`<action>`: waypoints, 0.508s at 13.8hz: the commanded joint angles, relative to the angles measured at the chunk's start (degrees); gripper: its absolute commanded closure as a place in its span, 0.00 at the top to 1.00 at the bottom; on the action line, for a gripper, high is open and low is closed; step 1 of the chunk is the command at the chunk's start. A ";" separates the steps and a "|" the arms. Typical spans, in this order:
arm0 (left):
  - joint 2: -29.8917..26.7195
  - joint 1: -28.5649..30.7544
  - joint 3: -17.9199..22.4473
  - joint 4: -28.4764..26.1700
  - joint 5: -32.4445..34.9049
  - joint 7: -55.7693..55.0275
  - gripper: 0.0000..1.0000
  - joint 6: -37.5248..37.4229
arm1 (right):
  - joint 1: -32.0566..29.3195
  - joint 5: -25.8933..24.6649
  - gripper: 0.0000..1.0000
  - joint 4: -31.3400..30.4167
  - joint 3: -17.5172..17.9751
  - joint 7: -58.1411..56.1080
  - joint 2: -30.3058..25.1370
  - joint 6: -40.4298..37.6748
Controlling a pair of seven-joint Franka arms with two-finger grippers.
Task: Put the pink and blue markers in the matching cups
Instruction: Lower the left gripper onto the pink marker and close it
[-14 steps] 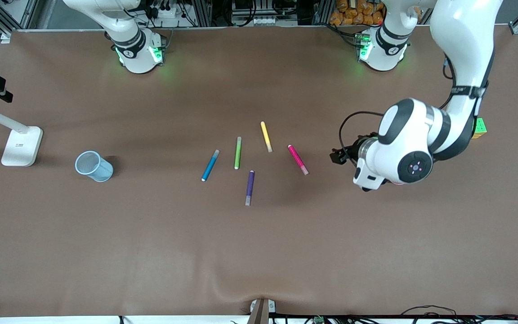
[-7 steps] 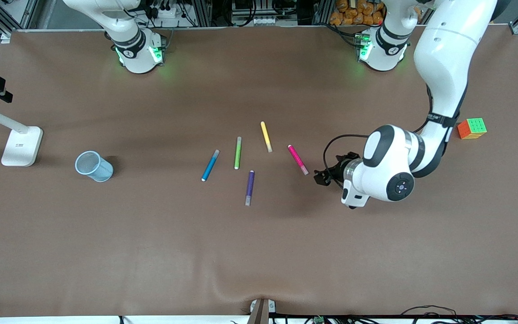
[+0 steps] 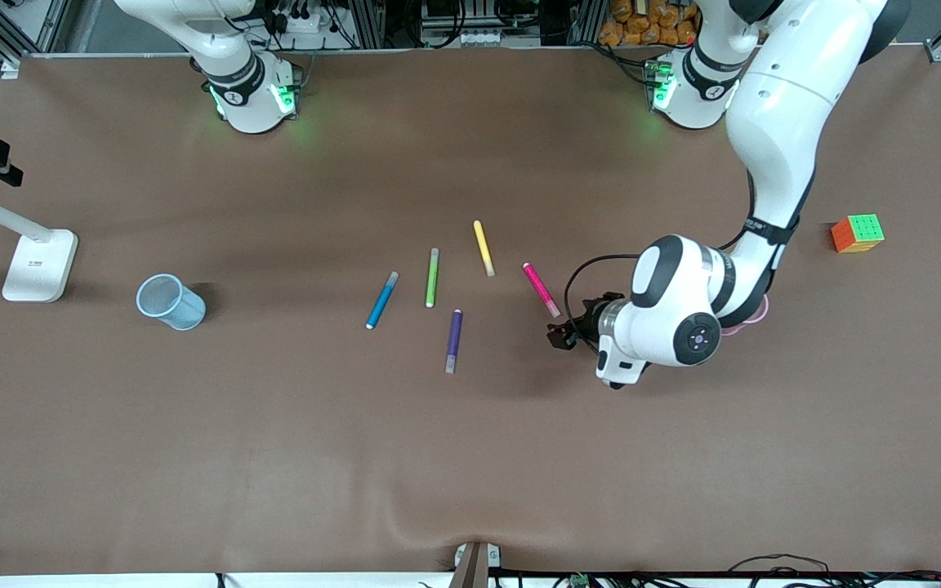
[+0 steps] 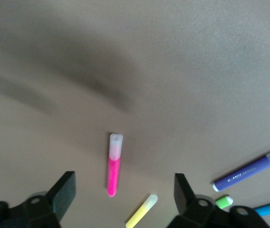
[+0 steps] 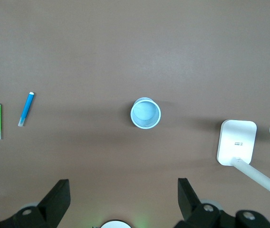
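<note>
The pink marker (image 3: 541, 290) lies on the brown table, pale cap end nearer the front camera. My left gripper (image 3: 559, 336) hovers open and empty just beside that cap end; in the left wrist view the pink marker (image 4: 113, 164) sits ahead of the open left gripper (image 4: 124, 190). The blue marker (image 3: 381, 300) lies mid-table and also shows in the right wrist view (image 5: 26, 109). The pale blue cup (image 3: 170, 301) stands toward the right arm's end. The pink cup (image 3: 747, 326) is mostly hidden under the left arm. My right gripper (image 5: 123, 190) is open, high over the table, waiting.
Green (image 3: 432, 278), yellow (image 3: 483, 247) and dark purple (image 3: 454, 340) markers lie among the two task markers. A coloured puzzle cube (image 3: 857, 233) sits toward the left arm's end. A white lamp base (image 3: 39, 263) stands beside the blue cup.
My left arm has swung from over the pink cup's area toward the markers, bringing its gripper beside the pink marker's cap end. The cube and the pink cup's edge came into view.
</note>
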 commanded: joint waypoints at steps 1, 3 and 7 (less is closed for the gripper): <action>3.37 -1.60 0.46 3.54 -0.88 -0.91 0.80 1.57 | -0.79 -0.34 1.00 0.25 0.46 -0.41 0.00 -0.46; 4.34 -2.30 0.55 3.71 -0.88 -1.43 0.70 2.98 | -0.79 -0.34 1.00 0.25 0.46 -0.41 0.00 -0.46; 5.57 -2.92 0.55 3.80 -0.88 -1.61 0.66 4.39 | -0.61 -0.34 1.00 0.34 0.46 -0.41 0.35 -0.46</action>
